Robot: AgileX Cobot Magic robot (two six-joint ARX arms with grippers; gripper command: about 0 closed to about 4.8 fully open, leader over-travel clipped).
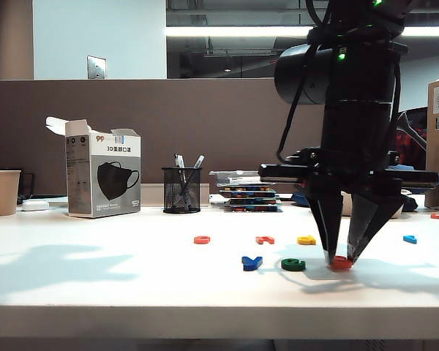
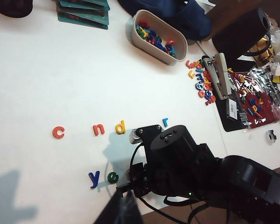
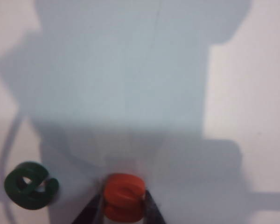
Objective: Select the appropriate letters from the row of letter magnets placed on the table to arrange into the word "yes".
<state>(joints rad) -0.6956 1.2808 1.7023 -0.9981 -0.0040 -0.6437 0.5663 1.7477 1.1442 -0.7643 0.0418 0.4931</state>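
In the front row on the white table [image 1: 95, 285] lie a dark blue y [image 1: 252, 262] and a dark green e [image 1: 293, 264]. Just right of the e, my right gripper [image 1: 340, 257] points straight down, shut on the red-orange s [image 1: 342, 262] at table level. The right wrist view shows the s [image 3: 124, 196] pinched between both fingertips, with the e [image 3: 30, 185] beside it. From the left wrist view I see the y [image 2: 94, 178] and e [image 2: 113, 177]; the right arm hides the s. My left gripper [image 2: 125, 210] is a dark blur at the frame edge.
Behind the front row lie a red-orange c [image 1: 202, 239], a red-orange n [image 1: 264, 239], a yellow letter [image 1: 306, 240] and a light blue letter [image 1: 410, 239]. At the back stand a mask box [image 1: 102, 175], a mesh pen holder [image 1: 181, 190] and a white tub of letters [image 2: 154, 35].
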